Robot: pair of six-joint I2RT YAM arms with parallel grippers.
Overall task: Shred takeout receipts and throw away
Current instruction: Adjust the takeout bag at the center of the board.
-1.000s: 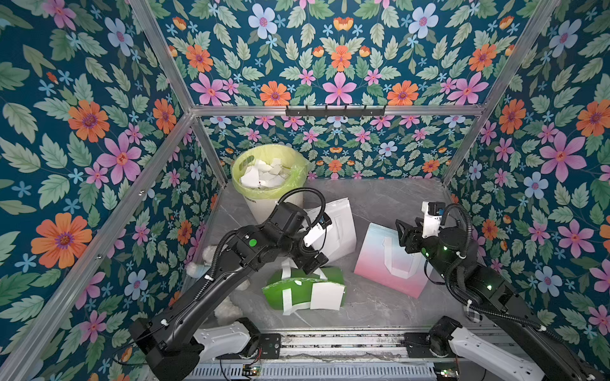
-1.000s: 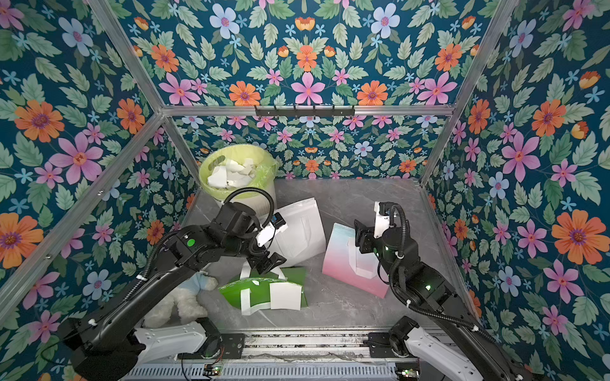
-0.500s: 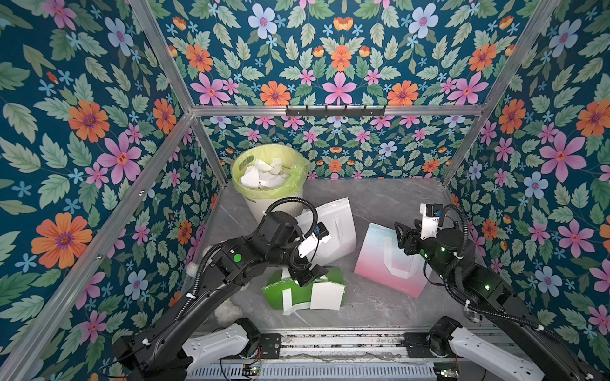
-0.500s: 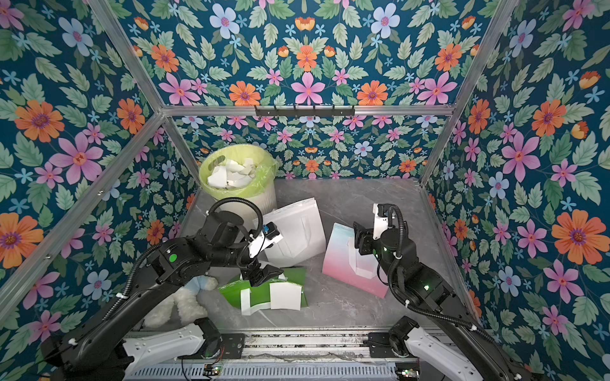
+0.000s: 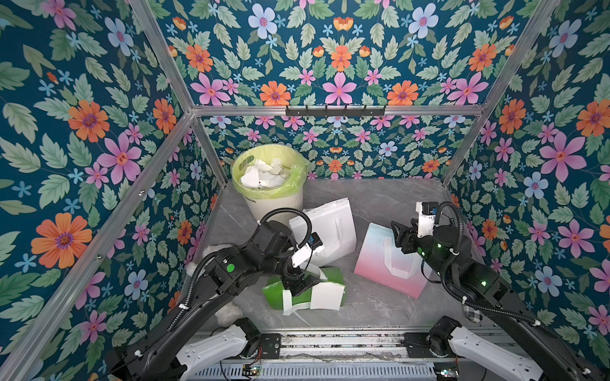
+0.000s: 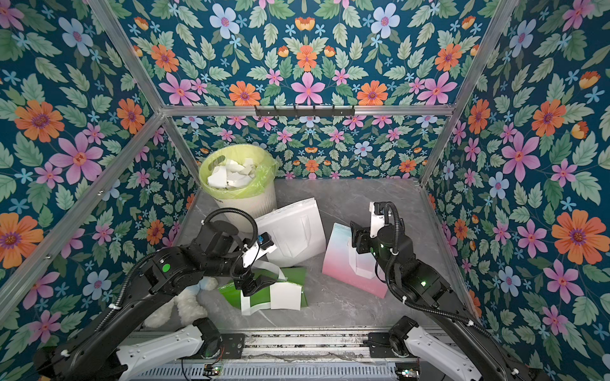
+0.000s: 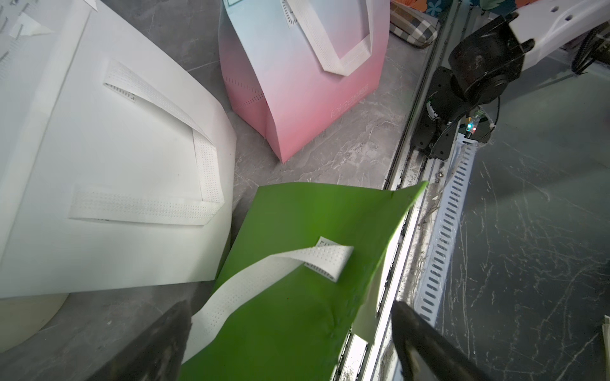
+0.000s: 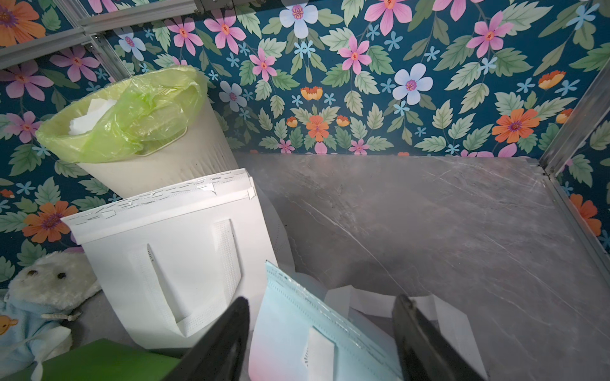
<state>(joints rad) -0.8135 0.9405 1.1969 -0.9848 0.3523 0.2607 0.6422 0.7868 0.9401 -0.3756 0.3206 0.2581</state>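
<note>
One takeout receipt (image 5: 325, 297) (image 6: 285, 296), a plain white sheet, lies on the near right part of the flat green bag (image 5: 331, 276) (image 7: 297, 297). My left gripper (image 5: 298, 285) (image 6: 255, 285) (image 7: 290, 346) hangs open just over that bag, left of the receipt, with the bag's white strap and green face between its fingers. My right gripper (image 5: 397, 232) (image 6: 355, 232) (image 8: 320, 343) is open above the top edge of the pink-and-blue bag (image 5: 389, 267) (image 8: 297, 330). A white strap of that bag shows behind it. Torn white pieces fill the bin (image 5: 274, 207) (image 6: 244, 204).
A white tote bag (image 5: 325, 231) (image 7: 99, 165) (image 8: 171, 264) leans against the bin, between both arms. A white plush toy (image 6: 188, 303) (image 8: 43, 280) lies at the near left under my left arm. The metal rail (image 5: 330, 343) runs along the front edge; flowered walls enclose three sides.
My left arm has drawn back from the white tote bag and come down over the green bag, its jaws spreading a little wider. The right arm has hardly moved.
</note>
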